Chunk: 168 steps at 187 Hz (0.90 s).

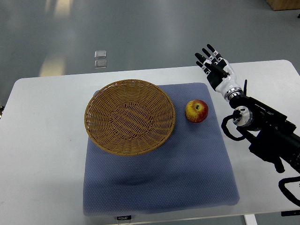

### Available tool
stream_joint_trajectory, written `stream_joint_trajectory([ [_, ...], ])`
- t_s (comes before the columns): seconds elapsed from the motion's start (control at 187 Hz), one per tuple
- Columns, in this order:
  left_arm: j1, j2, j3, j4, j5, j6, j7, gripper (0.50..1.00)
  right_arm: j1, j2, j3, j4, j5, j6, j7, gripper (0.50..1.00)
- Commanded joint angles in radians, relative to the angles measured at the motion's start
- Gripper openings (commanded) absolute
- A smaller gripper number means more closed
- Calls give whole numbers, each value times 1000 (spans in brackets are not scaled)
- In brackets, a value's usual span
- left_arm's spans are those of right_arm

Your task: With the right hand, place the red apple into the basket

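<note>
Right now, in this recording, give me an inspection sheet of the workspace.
Surface: white table with a blue mat on it.
Job's things: wicker basket on the mat, nothing in it; red apple on the mat just right of the basket, apart from it.
Clutter: nothing seen.
Hands: right hand open, fingers spread, beyond and right of the apple, not touching it; left arm not in view.
Cables: black loop on the right forearm.
Surroundings: grey floor.

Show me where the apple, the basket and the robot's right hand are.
red apple (197,111), top view, middle of its skin.
basket (93,105), top view, left rim.
right hand (214,65), top view, middle of the hand, fingers spread.
</note>
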Motion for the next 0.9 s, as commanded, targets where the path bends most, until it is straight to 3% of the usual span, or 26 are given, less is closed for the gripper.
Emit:
stream_joint_trajectory([
  [0.0,0,0,0,-3,0,0,0,1000,0,0,0,-1,0,0,0,924],
  [0.894,0,0,0,0,0,0,0,1000,2,-3,0,-1,-2,0,0,924],
])
